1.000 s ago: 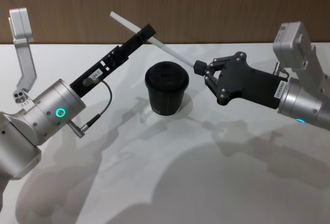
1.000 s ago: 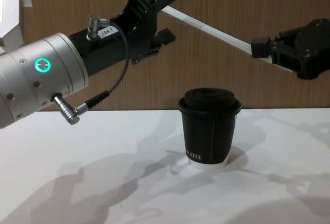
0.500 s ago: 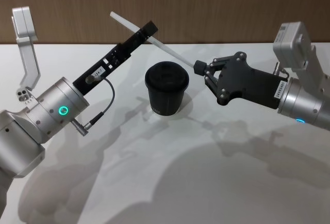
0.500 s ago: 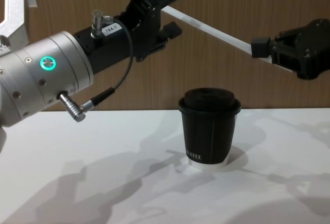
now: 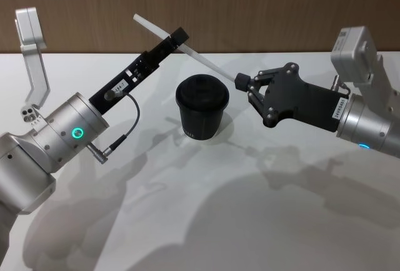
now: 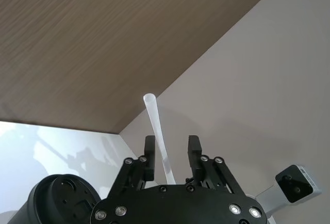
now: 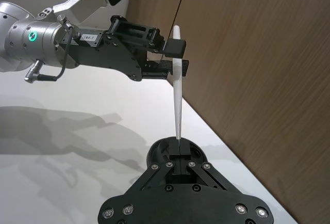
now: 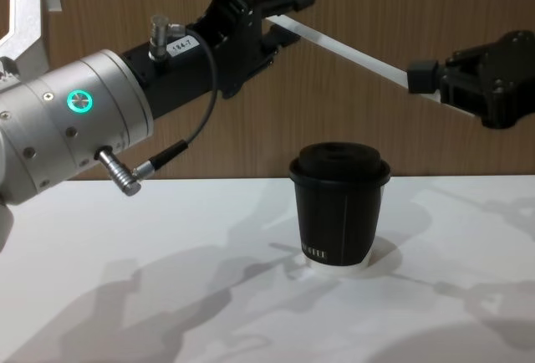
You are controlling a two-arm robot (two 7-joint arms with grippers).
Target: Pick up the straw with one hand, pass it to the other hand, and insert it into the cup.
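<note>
Two grippers meet above the bench (image 5: 187, 221). The left gripper (image 5: 177, 37) stands open astride the upper part of the straw (image 5: 209, 64), a gap either side; I'd close it squarely before the other lets go (a skewed pinch would tilt the straw). The cup (image 5: 201, 110) sits below, between them. The right gripper (image 5: 241, 82) is clamped on the straw's lower end. The hole in the cup's lid is hard to make out.

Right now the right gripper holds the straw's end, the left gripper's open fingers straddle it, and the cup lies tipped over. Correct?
One error: the cup stands upright, as the chest view shows. The right gripper does hold the straw by its end, and the left gripper's open fingers straddle it.
</note>
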